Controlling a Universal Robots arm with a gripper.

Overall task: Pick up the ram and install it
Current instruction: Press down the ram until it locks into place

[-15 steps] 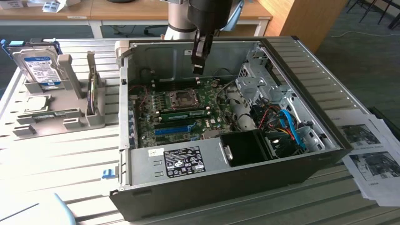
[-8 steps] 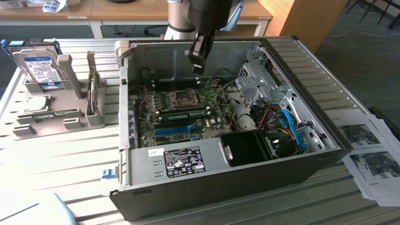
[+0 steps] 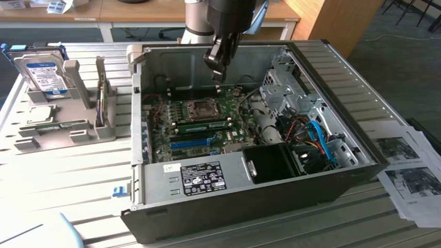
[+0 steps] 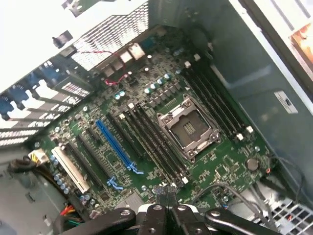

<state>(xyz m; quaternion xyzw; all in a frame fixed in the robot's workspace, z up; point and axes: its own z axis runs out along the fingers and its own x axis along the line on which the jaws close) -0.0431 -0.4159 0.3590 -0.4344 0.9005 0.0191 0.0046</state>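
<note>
Ram – a thin, narrow green circuit-board stick (image 3: 205, 124) with a pale label – sits on edge in a dark slot of the green motherboard (image 3: 231, 135), just beside the square metal processor socket (image 3: 202, 107). It is below the black tool (image 3: 219, 72) and apart from it. The tool's fingers are pressed together, gripping nothing, above the open grey steel computer case (image 3: 331, 77) on the slatted table (image 3: 69, 170).

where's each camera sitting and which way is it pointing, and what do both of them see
Exterior view: off the arm, raised, looking down into the open computer case; the arm and its shut gripper hang over the motherboard.
Wrist view: on the wrist, facing down at the motherboard; the gripper shows at the picture's edge.
Shared: the motherboard, its CPU socket, blue slot and the gripper.
</note>
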